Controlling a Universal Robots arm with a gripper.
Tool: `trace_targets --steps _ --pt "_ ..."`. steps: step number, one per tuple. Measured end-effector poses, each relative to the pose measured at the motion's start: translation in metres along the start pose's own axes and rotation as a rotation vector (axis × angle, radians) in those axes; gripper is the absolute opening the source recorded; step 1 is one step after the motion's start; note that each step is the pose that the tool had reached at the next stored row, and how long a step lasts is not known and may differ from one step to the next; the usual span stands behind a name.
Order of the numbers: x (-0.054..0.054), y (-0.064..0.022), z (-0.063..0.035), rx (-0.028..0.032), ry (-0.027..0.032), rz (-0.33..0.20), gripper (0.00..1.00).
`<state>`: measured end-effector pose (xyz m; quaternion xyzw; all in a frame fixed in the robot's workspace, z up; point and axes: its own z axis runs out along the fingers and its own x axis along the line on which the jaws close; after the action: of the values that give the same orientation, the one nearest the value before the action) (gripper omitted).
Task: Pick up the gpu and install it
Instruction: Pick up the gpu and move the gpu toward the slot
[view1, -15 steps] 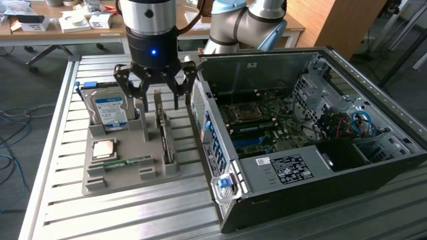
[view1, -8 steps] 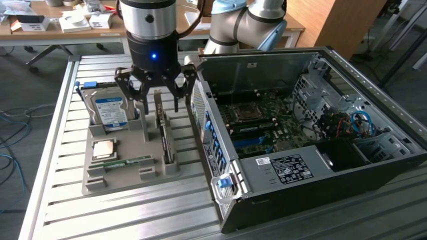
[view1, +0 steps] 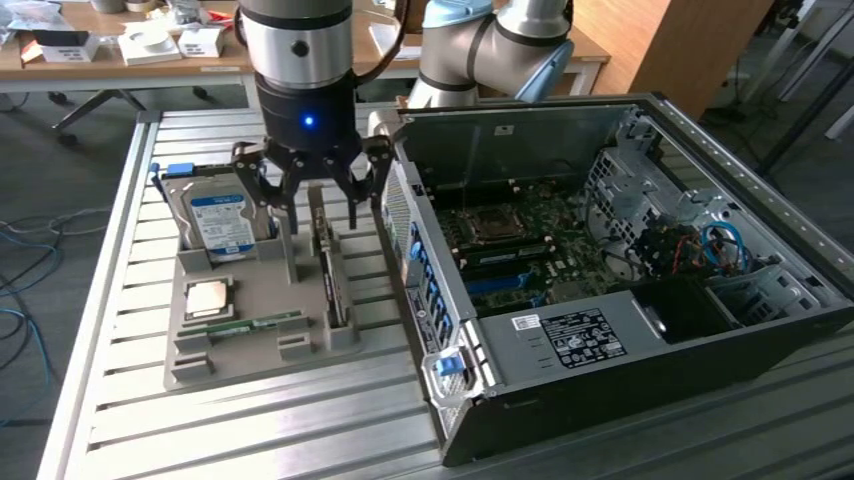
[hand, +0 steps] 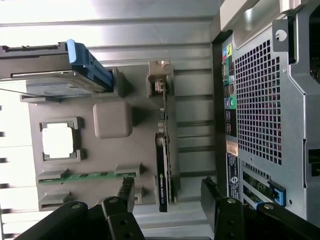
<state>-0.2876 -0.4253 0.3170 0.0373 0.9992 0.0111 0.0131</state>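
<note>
A grey tray (view1: 247, 365) sat on the slatted metal table (view1: 267, 430). A hard drive (view1: 220, 225) stood upright at the tray's far corner. A processor (view1: 211, 298) lay flat mid-tray, with a memory stick (view1: 254, 324) nearer its front edge. An open computer case (view1: 587, 340) lay just beside the tray.

Nothing can be read. A white label (view1: 577, 338) with dark print sits on the power supply (view1: 505, 354), lower centre of the exterior view. A blue-white label (view1: 222, 226) covers the hard drive (view1: 211, 188) at that view's left. Faint pale print marks the gpu (hand: 162, 172) along its edge.
</note>
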Motion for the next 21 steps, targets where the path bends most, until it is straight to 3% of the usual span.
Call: trace_targets --steps 21 --pt "0.001 -0.0008 0.0323 -0.0003 -0.0032 0.000 0.65"
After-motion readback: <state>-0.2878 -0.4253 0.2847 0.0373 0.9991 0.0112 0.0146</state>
